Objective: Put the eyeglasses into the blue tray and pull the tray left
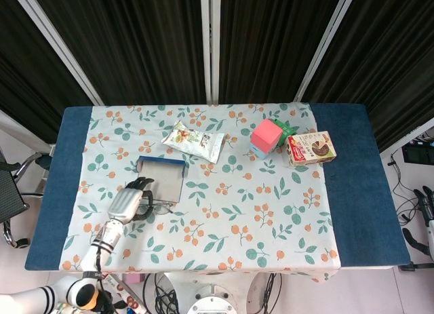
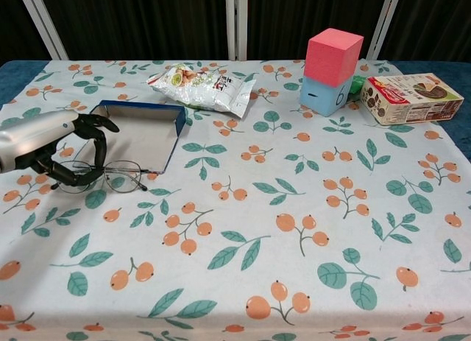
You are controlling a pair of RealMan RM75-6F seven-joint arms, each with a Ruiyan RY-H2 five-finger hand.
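Observation:
The wire-framed eyeglasses (image 2: pixel 110 177) hang just above the cloth at the blue tray's (image 2: pixel 141 107) near left corner, lenses side by side. My left hand (image 2: pixel 50 146) pinches them by the bridge between thumb and curled fingers. The head view shows the same left hand (image 1: pixel 129 201) at the front edge of the tray (image 1: pixel 167 183), with the eyeglasses (image 1: pixel 158 207) beside it. The tray is shallow, with a grey floor and nothing in it. My right hand (image 1: pixel 427 207) hangs off the table at the far right edge, fingers apart and holding nothing.
A snack bag (image 2: pixel 200 87) lies just behind the tray. A pink block stacked on a blue block (image 2: pixel 331 72) and a biscuit box (image 2: pixel 412 98) stand at the back right. Blue cloth strips (image 1: pixel 68 185) border the flowered cloth on both sides.

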